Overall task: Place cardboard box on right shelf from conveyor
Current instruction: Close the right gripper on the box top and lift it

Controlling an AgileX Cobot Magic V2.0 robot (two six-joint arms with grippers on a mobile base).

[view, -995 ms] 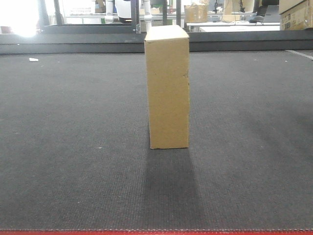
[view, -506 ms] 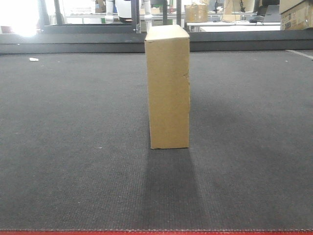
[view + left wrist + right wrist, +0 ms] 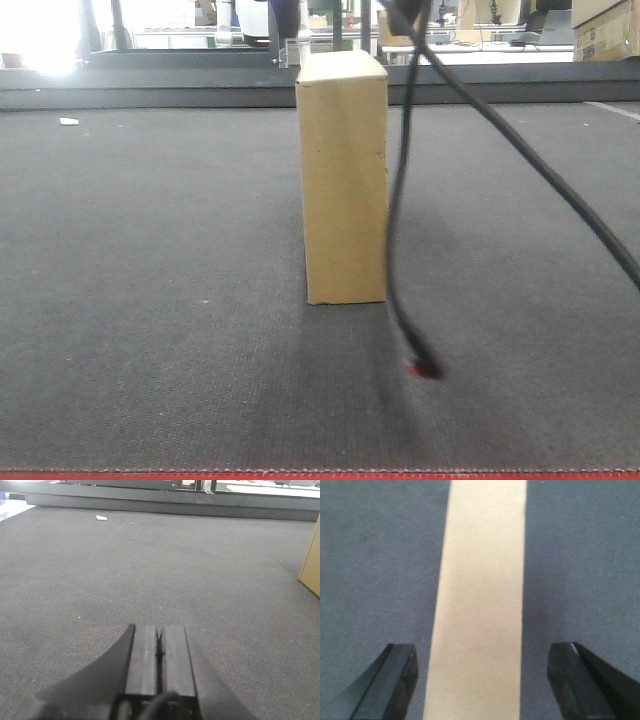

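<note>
The cardboard box is standing upright mid-belt on the conveyor, with nothing gripping it. Off to its left, the left hand is hovering low with its fingers clenched together, idling clear of the work, I'd say. Above the box, the right hand is hanging spread wide, straddling its narrow top without touching, seemingly lining up a grasp

Dark grey conveyor, upright cardboard box, white scrap

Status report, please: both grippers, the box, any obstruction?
Left gripper shut, over conveyor. Right gripper open above cardboard box, straddling it. Box upright on belt. Black cable dangles near it.
</note>
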